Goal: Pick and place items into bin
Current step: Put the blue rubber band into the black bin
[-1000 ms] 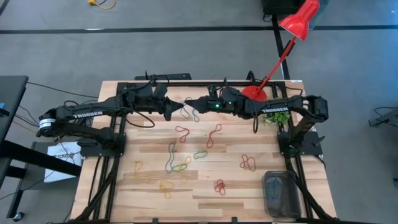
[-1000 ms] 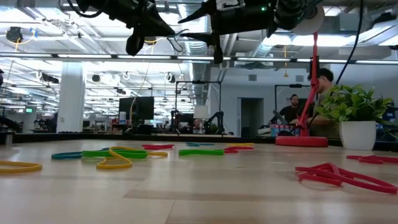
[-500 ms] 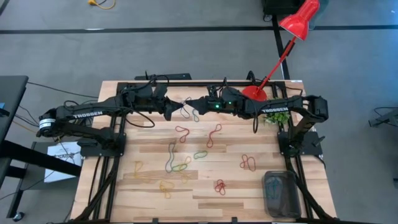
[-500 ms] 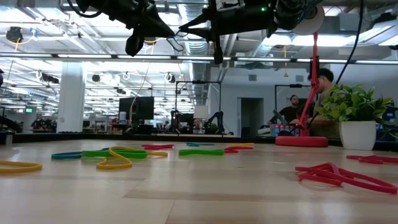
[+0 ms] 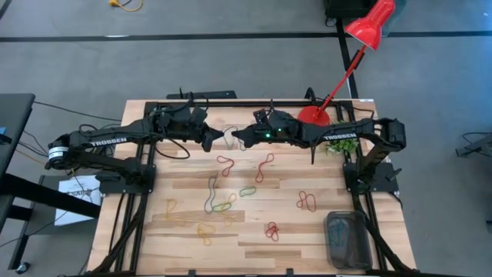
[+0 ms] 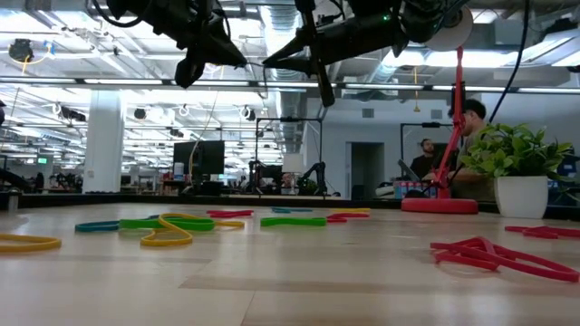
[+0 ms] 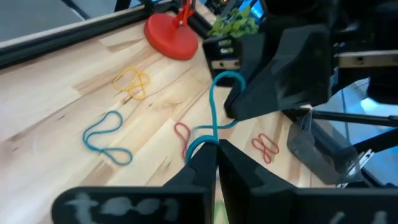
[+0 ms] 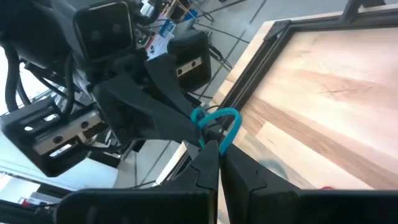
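High view. Worktop [image 5: 307, 231]: pale wood planks, dark frame rails along the far edge and both sides. Left claw [image 5: 217, 138] and right claw [image 5: 238, 138] meet tip to tip over the far middle, both raised, each closed on one end of a blue loop [image 5: 229, 131] strung between them. Loose loops lie across the middle and near half: red loop [image 5: 224, 165] and a second red one [image 5: 264, 166] just below the claws, green loop [image 5: 247, 191] at centre, yellow loop [image 5: 204, 232] toward 7 o'clock, red pair [image 5: 307, 201] toward 4 o'clock. Bin [image 5: 347, 239] at the 5 o'clock corner, near the right edge. Bare wood at the 8 o'clock side and between the red pair and the bin. Lamp base [image 5: 314, 115] and plant [image 5: 340, 144] at 1 to 2 o'clock.

Low view. Both arms hang above the worktop, well clear of it. Flat loops at mid-depth: green [image 6: 292, 221], yellow [image 6: 167, 237]; red [image 6: 494, 256] close at right. White plant pot [image 6: 524, 196] at far right. Open office behind, a person [image 6: 468, 116] seated beyond the lamp base.

Left wrist view. Own fingers [image 7: 200, 163] pinched shut on the blue loop, which runs up to the right claw's dark body. Below: a blue loop lying flat [image 7: 107, 138], a yellow one [image 7: 133, 83].

Right wrist view. Own fingers [image 8: 208, 162] shut on the blue loop, the left claw directly opposite.
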